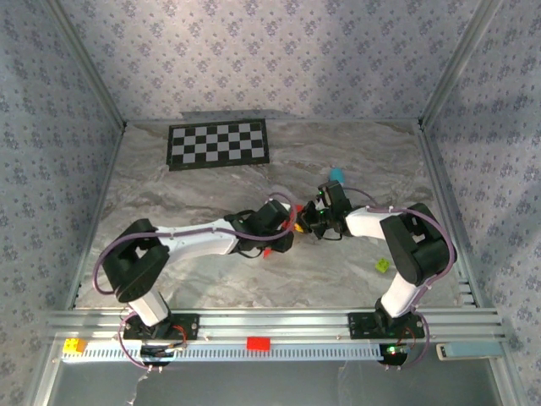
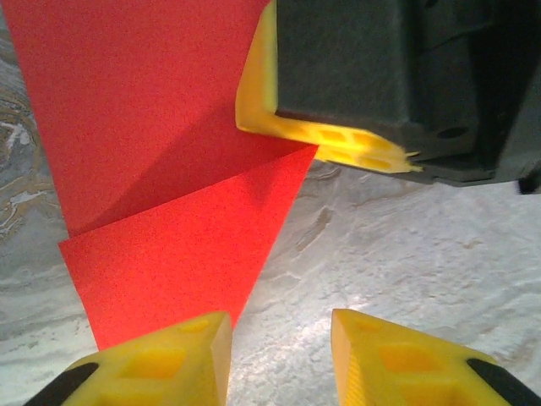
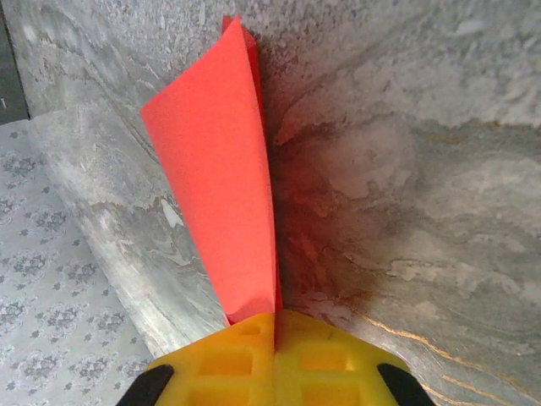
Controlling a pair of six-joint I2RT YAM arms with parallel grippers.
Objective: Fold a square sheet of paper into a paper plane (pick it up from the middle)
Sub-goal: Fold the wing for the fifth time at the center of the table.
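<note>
Paper [image 3: 220, 169], matte red, creased, pointed

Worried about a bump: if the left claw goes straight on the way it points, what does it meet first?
Probably the bare table, just beside the red paper's edge, though depth is unclear. The right claw, shut on that paper, sits farther along.

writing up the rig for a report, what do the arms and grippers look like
Both the left arm and right arm have white links, black joints and looping purple cables. Fingers are yellow plastic with recessed cells, on black bodies.
</note>
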